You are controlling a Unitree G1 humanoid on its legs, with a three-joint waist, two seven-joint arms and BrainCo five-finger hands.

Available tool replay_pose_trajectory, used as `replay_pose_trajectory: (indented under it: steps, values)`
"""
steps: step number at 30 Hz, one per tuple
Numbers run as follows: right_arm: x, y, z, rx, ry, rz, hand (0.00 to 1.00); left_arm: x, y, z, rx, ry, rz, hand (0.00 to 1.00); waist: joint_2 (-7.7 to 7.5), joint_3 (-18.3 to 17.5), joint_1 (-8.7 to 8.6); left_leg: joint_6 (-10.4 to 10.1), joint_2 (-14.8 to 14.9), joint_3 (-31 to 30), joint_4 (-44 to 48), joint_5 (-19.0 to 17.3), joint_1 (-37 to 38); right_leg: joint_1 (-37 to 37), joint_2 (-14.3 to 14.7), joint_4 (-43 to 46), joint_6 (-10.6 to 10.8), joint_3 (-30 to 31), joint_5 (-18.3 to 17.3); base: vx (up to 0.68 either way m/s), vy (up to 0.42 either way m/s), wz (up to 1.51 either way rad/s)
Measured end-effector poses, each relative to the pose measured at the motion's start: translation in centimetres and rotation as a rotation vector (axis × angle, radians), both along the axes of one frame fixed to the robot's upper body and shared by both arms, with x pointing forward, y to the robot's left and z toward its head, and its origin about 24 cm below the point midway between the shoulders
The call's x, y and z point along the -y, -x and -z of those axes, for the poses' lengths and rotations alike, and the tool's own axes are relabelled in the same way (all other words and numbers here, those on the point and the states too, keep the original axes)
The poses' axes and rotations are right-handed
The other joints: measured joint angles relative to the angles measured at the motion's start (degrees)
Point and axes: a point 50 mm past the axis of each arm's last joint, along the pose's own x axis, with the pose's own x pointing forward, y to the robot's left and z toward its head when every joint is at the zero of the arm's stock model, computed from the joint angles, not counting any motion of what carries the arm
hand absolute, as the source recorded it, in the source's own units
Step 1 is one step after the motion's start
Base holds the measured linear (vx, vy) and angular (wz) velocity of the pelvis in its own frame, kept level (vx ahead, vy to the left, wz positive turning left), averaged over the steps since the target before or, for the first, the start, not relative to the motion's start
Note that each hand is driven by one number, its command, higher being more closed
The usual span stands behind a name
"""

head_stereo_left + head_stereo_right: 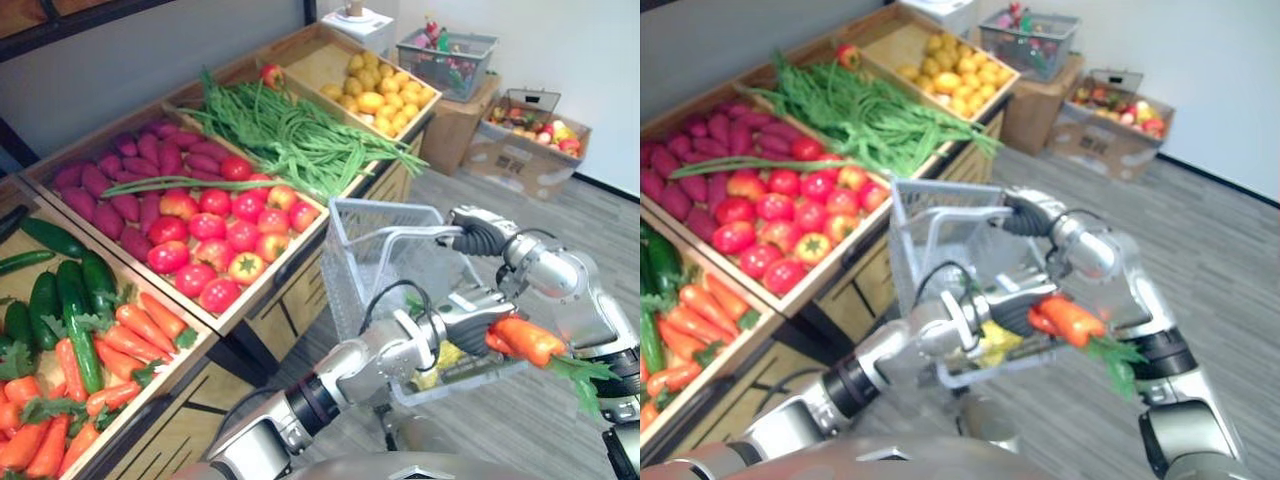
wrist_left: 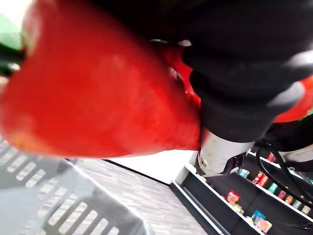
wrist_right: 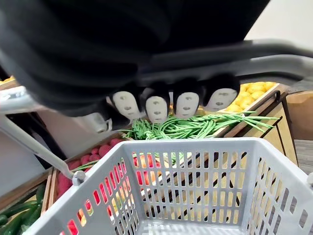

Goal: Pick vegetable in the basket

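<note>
My left hand [image 1: 462,318] is shut on an orange-red carrot [image 1: 527,340], which fills the left wrist view as a carrot [image 2: 98,88] seen close up. The carrot is held in the air above the right side of the grey mesh basket [image 1: 365,235], and its green leaves hang outside to the right. My right hand [image 1: 482,234] is shut on the basket's handle [image 1: 400,238] and carries the basket in the air beside the stand. In the right wrist view its fingers [image 3: 157,105] curl round the handle above the basket [image 3: 195,166]. Something yellow [image 1: 447,356] with green lies inside the basket.
Wooden crates on the stand hold carrots [image 1: 120,345], cucumbers [image 1: 60,290], tomatoes [image 1: 215,240], purple sweet potatoes [image 1: 130,175], green beans [image 1: 290,135] and yellow fruit [image 1: 375,90]. A cardboard box [image 1: 530,140] of produce and another grey basket [image 1: 445,60] stand at the back right.
</note>
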Motion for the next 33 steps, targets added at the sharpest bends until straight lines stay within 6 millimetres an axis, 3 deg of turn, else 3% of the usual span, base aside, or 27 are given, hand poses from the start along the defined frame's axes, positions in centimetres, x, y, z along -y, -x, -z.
replay_pose_trajectory:
  steps: [15,23,33]
  values:
    - [2.5,0.5,0.5,0.007,0.03,0.115,1.0,0.2,-0.6,0.6,0.038,-0.074,-0.057,1.0,0.02,0.0,-0.1,0.0,0.0,-0.5,0.1,0.0,-0.4,-0.1,-0.3,0.0,-0.1,-0.4,-0.1,-0.03,-0.011,0.01]
    - [2.6,0.6,0.6,0.006,0.043,0.123,1.0,-1.1,-2.3,2.1,0.01,-0.145,-0.144,1.0,0.05,0.0,-1.26,0.0,0.1,-0.4,0.1,0.0,-0.3,-0.1,0.0,0.0,-0.2,-0.3,-0.1,0.0,0.0,0.0]
    - [2.7,0.7,1.2,-0.013,0.043,0.128,1.0,-2.6,-4.0,3.6,-0.044,-0.198,-0.234,1.0,0.14,-0.1,-1.31,0.0,0.0,-0.3,0.1,0.0,-0.4,-0.2,0.0,0.0,-0.2,-0.1,-0.1,0.0,0.0,0.0]
